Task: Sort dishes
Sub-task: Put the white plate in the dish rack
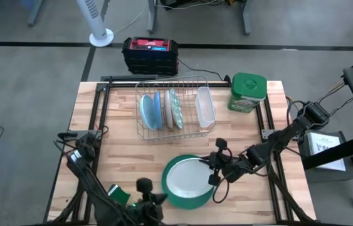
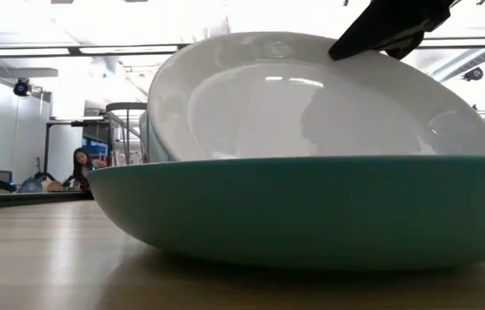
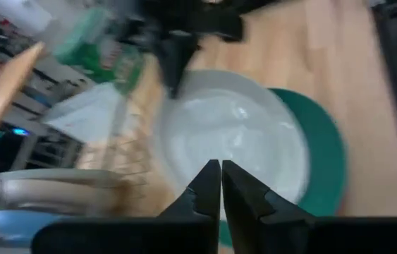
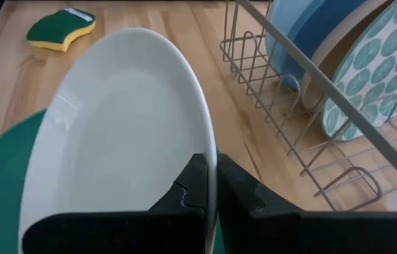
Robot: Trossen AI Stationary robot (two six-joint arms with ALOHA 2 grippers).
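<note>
A white plate [image 1: 185, 179] stands tilted in a larger teal-rimmed plate [image 1: 192, 202] near the table's front edge. My right gripper [image 4: 211, 176] is shut on the white plate's raised rim; in the high view it is at the plates' right side [image 1: 212, 171]. My left gripper [image 3: 221, 185] is shut on nothing and hangs in the air just left of the plates [image 1: 154, 194]. Light blue, cream and patterned plates stand on edge in the wire rack [image 1: 170, 110]. My right gripper pinches the white plate's rim [image 4: 209, 144] between its two fingers, one on the inner face and one on the back. The fingers come from the table's right, slanting down. The held side is raised [image 2: 345, 47]; the opposite edge sits down inside the teal plate [image 2: 294, 207].
A green and yellow sponge [image 4: 60, 28] lies left of the plates, by the left arm [image 1: 118, 194]. A green-lidded container [image 1: 248, 91] stands at the far right. A clear tub [image 1: 205, 107] sits in the rack's right end. Bare wood lies between the rack and the plates.
</note>
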